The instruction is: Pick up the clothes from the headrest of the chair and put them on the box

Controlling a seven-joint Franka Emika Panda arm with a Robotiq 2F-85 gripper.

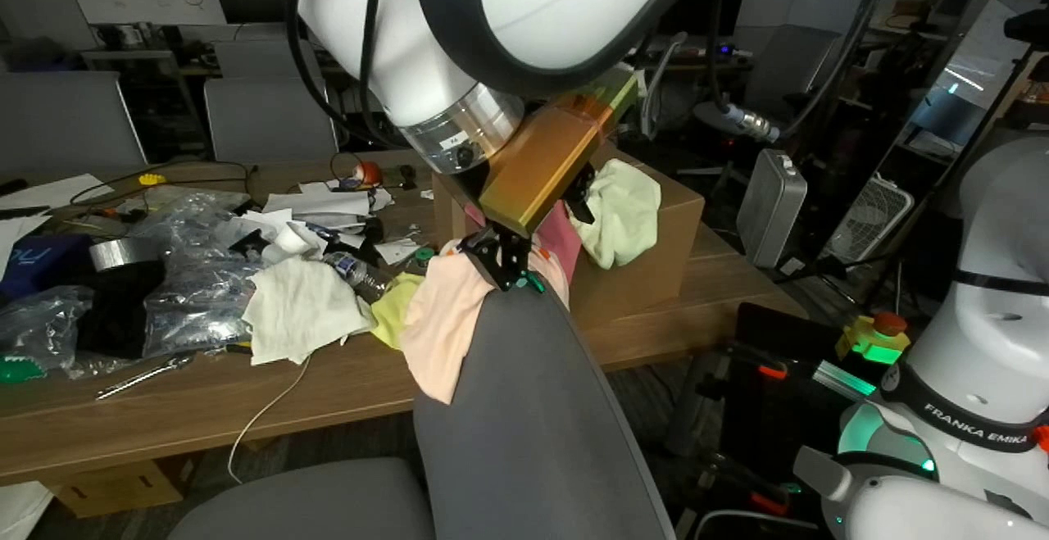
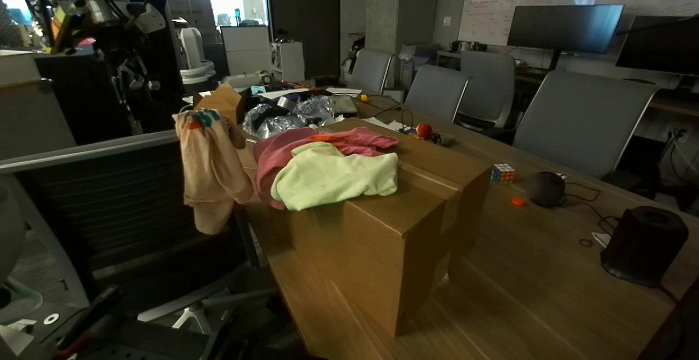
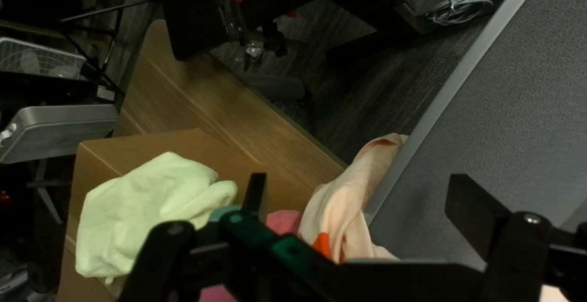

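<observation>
Hand (image 3: 360, 201): jaws stand wide apart, gripping nothing; it is over the end of the chair back, and whether it touches cloth I cannot tell.
Peach cloth (image 2: 210, 180): draped over the chair back at the end nearest the box, hanging long; in the wrist view a bunched fold lies in line with the gap of the jaws.
Grasp: this looks like the pick-up. Best to come down on that fold and close on fabric alone, since pinching the chair too would block the lift.
Chair back (image 3: 504, 109): its hard rim (image 3: 457, 86) slants just right of the fold in the wrist view, so one jaw could land on it; line up before lowering.
Lift: go straight up until the cloth's lower end passes the rim, then across.
Box (image 2: 355, 261): near the chair, on the surface (image 2: 546, 272); a short carry right in an exterior view.
Pink cloth (image 2: 276, 155) and pale green cloth (image 2: 341, 177): on the box, both lapping over its near-left edge; a low swing could drag them off.
Drop spot: bare cardboard shows on the far right part of the top; release inward from the edges.
Left side: plastic wrapping (image 1: 201, 302) and a white cloth (image 1: 303, 310) crowd the surface; travel over the box instead.
</observation>
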